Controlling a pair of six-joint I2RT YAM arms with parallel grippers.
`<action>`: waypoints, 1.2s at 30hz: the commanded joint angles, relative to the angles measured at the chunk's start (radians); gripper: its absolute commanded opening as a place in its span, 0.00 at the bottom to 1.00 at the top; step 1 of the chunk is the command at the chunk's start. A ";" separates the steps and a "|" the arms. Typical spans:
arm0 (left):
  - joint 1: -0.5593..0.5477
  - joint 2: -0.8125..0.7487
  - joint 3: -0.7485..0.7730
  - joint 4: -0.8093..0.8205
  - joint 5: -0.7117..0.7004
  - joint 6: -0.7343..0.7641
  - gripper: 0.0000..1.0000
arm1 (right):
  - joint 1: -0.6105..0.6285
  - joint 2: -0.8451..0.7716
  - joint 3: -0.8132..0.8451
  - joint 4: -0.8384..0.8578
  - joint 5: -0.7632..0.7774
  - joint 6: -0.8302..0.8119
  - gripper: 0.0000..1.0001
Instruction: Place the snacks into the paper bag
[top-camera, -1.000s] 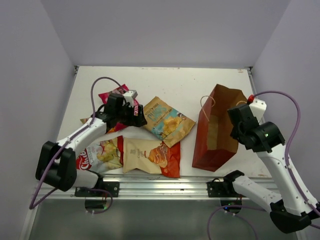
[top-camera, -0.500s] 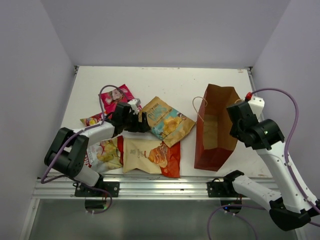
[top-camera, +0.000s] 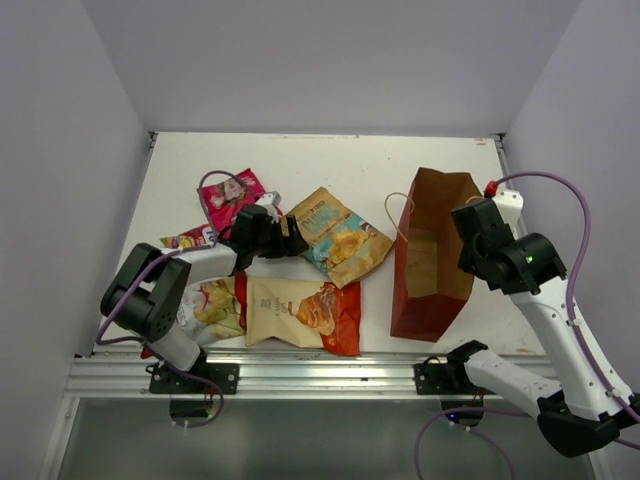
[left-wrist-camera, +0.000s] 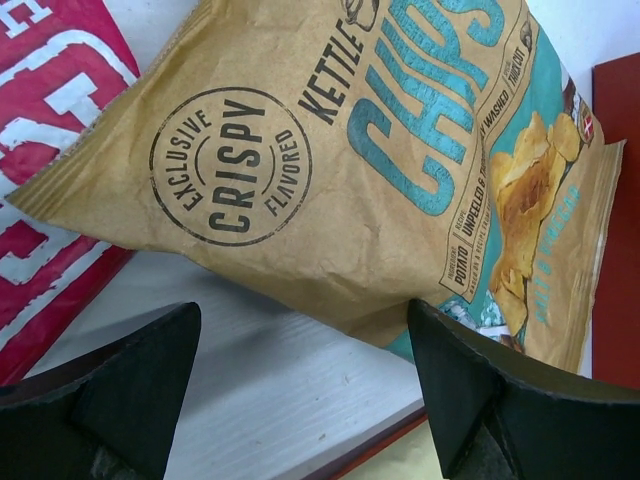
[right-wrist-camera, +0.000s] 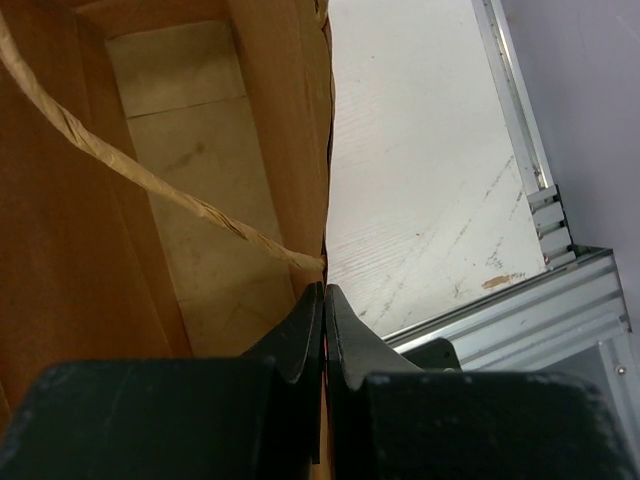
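The paper bag (top-camera: 432, 250) stands open at the right; my right gripper (top-camera: 472, 238) is shut on its right rim (right-wrist-camera: 312, 180), holding it upright. Its inside (right-wrist-camera: 190, 180) is empty, with a twine handle across. My left gripper (top-camera: 288, 238) is open, low over the table at the near-left edge of the tan-and-blue packet (top-camera: 338, 235), which fills the left wrist view (left-wrist-camera: 380, 150) just beyond the fingertips (left-wrist-camera: 450, 370). The magenta packet (top-camera: 230, 195) lies behind it. The cream-and-orange packet (top-camera: 300, 308), red-and-white packet (top-camera: 205, 305) and small red-yellow packet (top-camera: 185, 239) lie near the front left.
The metal rail (top-camera: 300, 375) runs along the table's front edge. Grey walls close in the table on the left, back and right. My left arm's purple cable (top-camera: 215, 178) loops over the magenta packet.
My left gripper has moved right and down off the magenta packet to the tan-and-blue packet's edge. The right gripper has tilted the paper bag more upright.
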 joint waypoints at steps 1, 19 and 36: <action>-0.013 0.045 0.032 0.113 -0.039 -0.078 0.88 | -0.004 0.000 0.027 -0.171 -0.021 -0.030 0.00; -0.045 0.262 0.230 0.269 -0.040 -0.249 0.00 | -0.004 0.032 -0.001 -0.112 -0.088 -0.103 0.00; -0.059 -0.115 0.198 0.153 -0.102 -0.129 0.00 | -0.004 0.026 -0.044 -0.068 -0.119 -0.113 0.00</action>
